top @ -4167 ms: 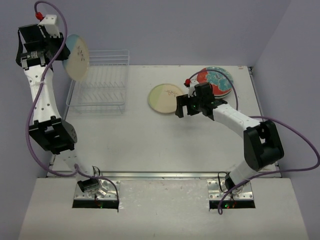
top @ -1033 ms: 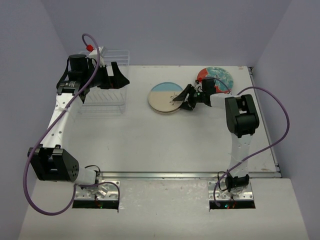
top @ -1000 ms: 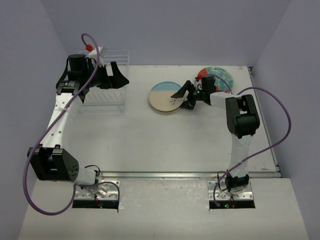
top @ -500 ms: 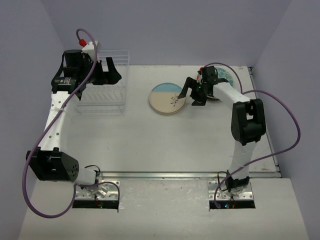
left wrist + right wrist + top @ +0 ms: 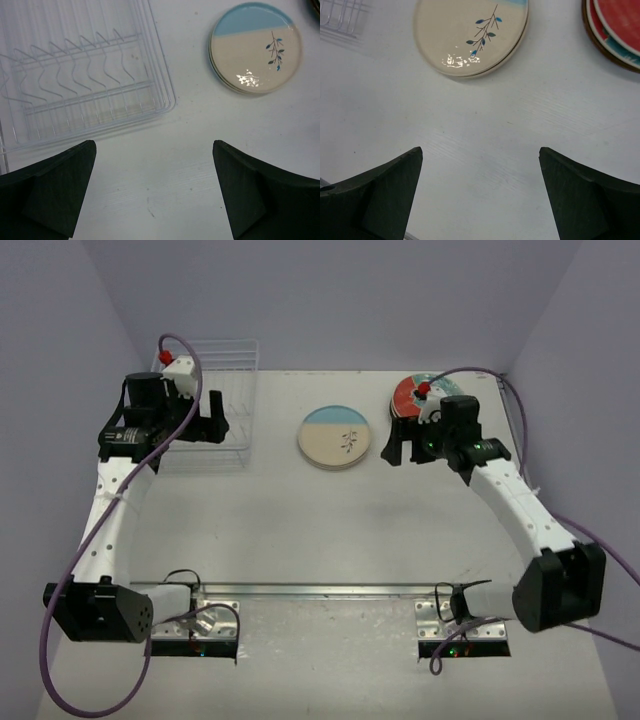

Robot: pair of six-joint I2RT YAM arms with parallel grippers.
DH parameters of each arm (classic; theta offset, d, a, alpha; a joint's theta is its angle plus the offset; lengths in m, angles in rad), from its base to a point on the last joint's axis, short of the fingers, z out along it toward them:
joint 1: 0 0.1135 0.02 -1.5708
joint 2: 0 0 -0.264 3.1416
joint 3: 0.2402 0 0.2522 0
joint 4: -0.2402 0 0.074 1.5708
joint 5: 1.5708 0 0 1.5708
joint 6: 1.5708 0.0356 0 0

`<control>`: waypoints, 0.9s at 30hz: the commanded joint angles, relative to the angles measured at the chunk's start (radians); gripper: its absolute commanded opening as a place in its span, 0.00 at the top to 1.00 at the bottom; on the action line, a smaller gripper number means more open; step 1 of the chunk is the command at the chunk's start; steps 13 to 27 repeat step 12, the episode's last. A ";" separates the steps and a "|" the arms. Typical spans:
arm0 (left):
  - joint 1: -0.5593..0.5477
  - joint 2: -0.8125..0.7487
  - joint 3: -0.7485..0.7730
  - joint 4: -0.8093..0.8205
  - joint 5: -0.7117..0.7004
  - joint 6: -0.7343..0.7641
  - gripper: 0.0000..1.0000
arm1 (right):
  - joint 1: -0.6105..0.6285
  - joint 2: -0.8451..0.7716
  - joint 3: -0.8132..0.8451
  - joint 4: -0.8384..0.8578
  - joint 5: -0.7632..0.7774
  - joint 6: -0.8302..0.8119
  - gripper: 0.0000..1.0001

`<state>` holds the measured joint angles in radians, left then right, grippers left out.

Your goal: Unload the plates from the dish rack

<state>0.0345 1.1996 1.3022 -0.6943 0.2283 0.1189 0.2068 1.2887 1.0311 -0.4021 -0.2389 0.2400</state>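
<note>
- Sitting upper left: white wire dish rack [image 5: 235,370].
- Cream plates [image 5: 340,437] stacked centre, red plates [image 5: 406,396] upper right, both outside rack.
- Left gripper [image 5: 154,192], right gripper [image 5: 480,195]: fingers released.

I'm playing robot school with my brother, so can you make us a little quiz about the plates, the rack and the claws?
1. True or false: a plate stands in the dish rack.
2. What is painted on the top cream plate? A) a twig with blue leaves B) a fish C) a star
3. Fill in: the left claw and the right claw are both ____.

Key: 1 false; 2 A; 3 open.
</note>
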 commanded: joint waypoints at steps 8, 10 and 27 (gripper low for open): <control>0.012 -0.131 -0.188 0.119 -0.014 0.053 0.00 | -0.003 -0.333 -0.218 0.078 0.269 -0.186 0.01; 0.013 -0.159 -0.217 0.153 -0.020 0.042 0.00 | -0.005 -0.355 -0.228 0.082 0.297 -0.193 0.01; 0.013 -0.194 -0.237 0.175 -0.031 0.033 0.00 | -0.011 -0.366 -0.229 0.082 0.313 -0.198 0.01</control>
